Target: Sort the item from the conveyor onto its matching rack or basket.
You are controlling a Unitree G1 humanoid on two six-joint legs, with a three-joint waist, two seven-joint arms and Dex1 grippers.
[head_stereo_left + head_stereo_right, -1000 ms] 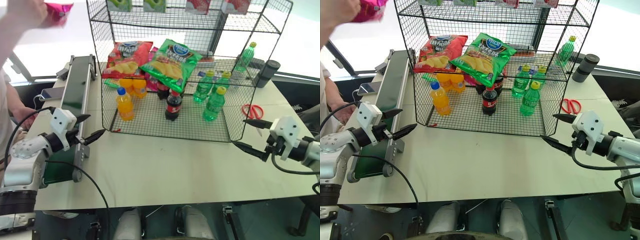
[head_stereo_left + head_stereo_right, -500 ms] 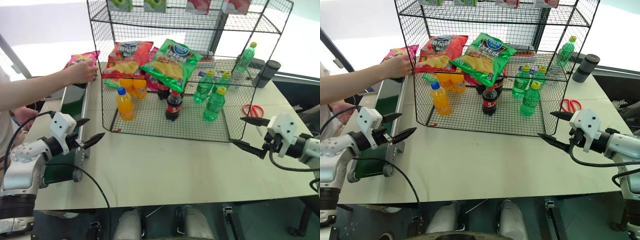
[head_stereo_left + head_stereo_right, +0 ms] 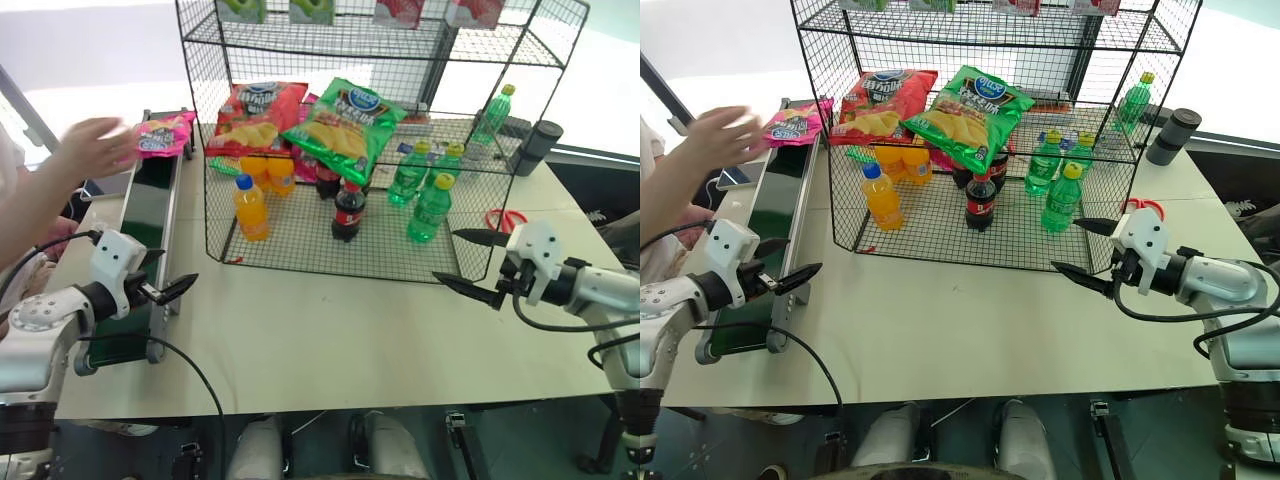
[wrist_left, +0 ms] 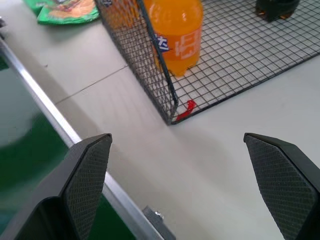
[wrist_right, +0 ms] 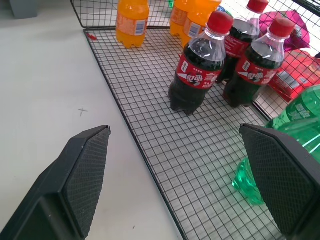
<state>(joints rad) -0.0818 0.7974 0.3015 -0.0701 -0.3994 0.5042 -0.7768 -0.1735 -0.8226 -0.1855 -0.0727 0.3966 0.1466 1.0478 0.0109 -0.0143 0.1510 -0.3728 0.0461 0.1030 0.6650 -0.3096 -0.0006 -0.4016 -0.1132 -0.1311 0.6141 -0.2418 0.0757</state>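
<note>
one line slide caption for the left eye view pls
Pink chip bag lies at the conveyor's far end near a person's hand, both end effectors open before the wire rack.

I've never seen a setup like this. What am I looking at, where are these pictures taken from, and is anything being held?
A two-armed robot faces a table. Two pictures come from its head; the other two from cameras on its wrists, looking along the black fingers. Its left gripper and right gripper are both open and empty. A pink chip bag lies at the far end of the green conveyor, beside a person's hand. The black wire rack holds chip bags and drink bottles. Red scissors lie on the table.
</note>
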